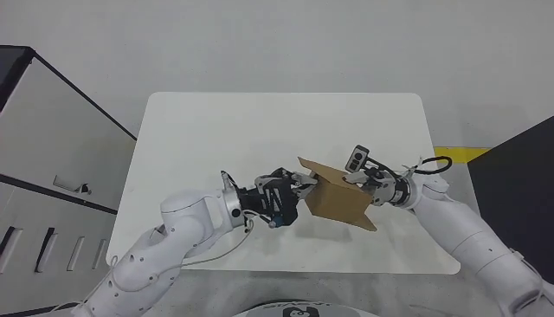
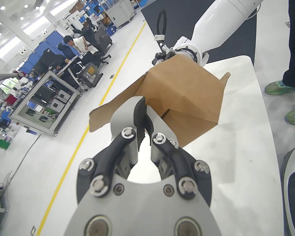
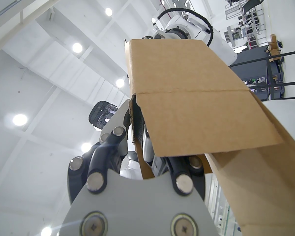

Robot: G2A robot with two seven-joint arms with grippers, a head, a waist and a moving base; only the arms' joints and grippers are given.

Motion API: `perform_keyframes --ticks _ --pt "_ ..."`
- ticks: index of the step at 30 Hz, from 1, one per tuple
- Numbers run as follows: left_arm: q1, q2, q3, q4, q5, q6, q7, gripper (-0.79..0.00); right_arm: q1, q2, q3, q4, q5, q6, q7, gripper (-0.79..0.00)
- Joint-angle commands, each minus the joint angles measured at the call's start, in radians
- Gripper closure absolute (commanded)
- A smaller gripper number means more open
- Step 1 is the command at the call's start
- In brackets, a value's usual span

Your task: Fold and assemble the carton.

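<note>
One brown carton [image 1: 338,197] hangs over the near middle of one white tabletop [image 1: 216,135], held between two grippers. Its long axis runs side to side. The left gripper [image 1: 299,181] fingers push, closed, against one end; the right gripper [image 1: 362,181] fingers clamp the opposite wall.

The carton [image 1: 336,197] is near the robot's edge of the table [image 1: 260,126], with the left gripper [image 1: 300,183] blocking one end and the right gripper [image 1: 357,181] the other. A hand could pass over the table's far half.
</note>
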Motion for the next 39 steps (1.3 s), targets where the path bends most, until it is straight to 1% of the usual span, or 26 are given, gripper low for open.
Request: perform_keyframes --ticks 1,9,16,21,31,39 --pt "0.000 0.000 0.004 -0.002 0.006 -0.003 -0.001 0.000 0.000 -0.001 -0.002 0.000 0.000 0.000 0.000 0.000" --pt "-0.004 -0.001 0.014 0.001 0.009 -0.012 0.010 0.000 0.002 -0.003 -0.005 0.002 -0.011 -0.015 0.000 0.000" --pt "0.006 0.002 -0.014 0.000 -0.004 -0.007 0.020 0.000 -0.002 -0.002 0.005 0.006 -0.013 -0.034 0.000 0.000" --pt "0.011 0.003 -0.015 -0.002 -0.003 -0.014 0.024 0.000 -0.005 -0.001 0.009 0.003 -0.015 -0.036 0.000 0.000" --pt "-0.018 -0.005 0.035 0.014 0.002 -0.033 0.011 0.000 -0.002 -0.005 0.000 -0.003 -0.023 -0.032 0.000 0.000" --pt "-0.029 -0.005 0.016 0.019 -0.017 -0.021 0.007 0.000 0.002 -0.005 0.008 0.013 -0.014 -0.034 0.000 0.000"
